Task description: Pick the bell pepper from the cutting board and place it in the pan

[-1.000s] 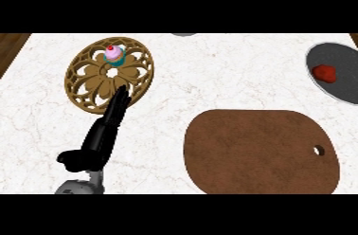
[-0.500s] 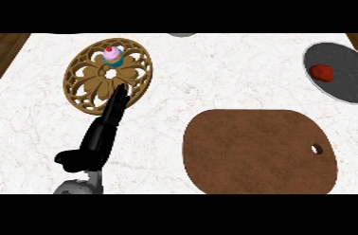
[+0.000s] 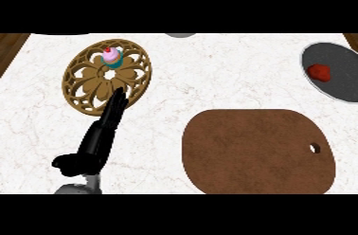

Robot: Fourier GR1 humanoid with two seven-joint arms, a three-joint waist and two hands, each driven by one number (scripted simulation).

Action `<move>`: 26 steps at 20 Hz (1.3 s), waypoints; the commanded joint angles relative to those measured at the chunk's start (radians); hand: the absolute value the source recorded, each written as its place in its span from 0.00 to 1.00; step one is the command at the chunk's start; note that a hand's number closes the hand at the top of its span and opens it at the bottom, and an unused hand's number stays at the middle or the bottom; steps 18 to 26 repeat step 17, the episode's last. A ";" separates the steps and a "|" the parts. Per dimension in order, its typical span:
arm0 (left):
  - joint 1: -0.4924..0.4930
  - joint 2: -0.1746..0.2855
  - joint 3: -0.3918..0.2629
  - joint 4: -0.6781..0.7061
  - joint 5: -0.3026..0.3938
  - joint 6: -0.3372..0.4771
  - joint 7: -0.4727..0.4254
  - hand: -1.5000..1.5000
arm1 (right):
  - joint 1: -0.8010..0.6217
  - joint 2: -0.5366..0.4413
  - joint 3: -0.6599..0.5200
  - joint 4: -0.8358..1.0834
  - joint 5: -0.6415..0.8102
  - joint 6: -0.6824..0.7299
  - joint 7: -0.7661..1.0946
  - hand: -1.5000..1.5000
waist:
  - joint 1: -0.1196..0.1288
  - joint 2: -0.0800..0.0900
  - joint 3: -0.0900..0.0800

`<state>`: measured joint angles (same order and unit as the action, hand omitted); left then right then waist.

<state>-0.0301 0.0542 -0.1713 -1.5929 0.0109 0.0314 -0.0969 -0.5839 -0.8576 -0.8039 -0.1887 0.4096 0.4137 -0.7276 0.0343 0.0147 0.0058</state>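
Left hand (image 3: 98, 139) lies outstretched, fingers straight, holding nothing (tips over a carved wooden trivet (image 3: 82, 87)). Well to its right, the small, lumpy red bell pepper (image 3: 319, 72) sits in the grey pan (image 3: 344, 89).

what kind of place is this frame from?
Most likely a kitchen counter: a white marbled top carries a brown cutting board, a grey pan with the red bell pepper in it, and a cupcake on an ornate wooden trivet.
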 commanded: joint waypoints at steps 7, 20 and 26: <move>-0.014 0.000 0.025 0.034 0.005 -0.011 -0.013 0.50 | 0.014 -0.017 0.033 -0.007 -0.004 -0.004 -0.033 0.00 | -0.004 -0.002 -0.001; -0.027 0.027 0.055 0.018 0.011 -0.030 0.002 0.50 | 0.037 0.018 0.084 -0.032 0.019 -0.121 -0.110 0.00 | -0.005 -0.003 -0.001; -0.027 0.027 0.055 0.018 0.011 -0.030 0.002 0.50 | 0.037 0.018 0.084 -0.032 0.019 -0.121 -0.110 0.00 | -0.005 -0.003 -0.001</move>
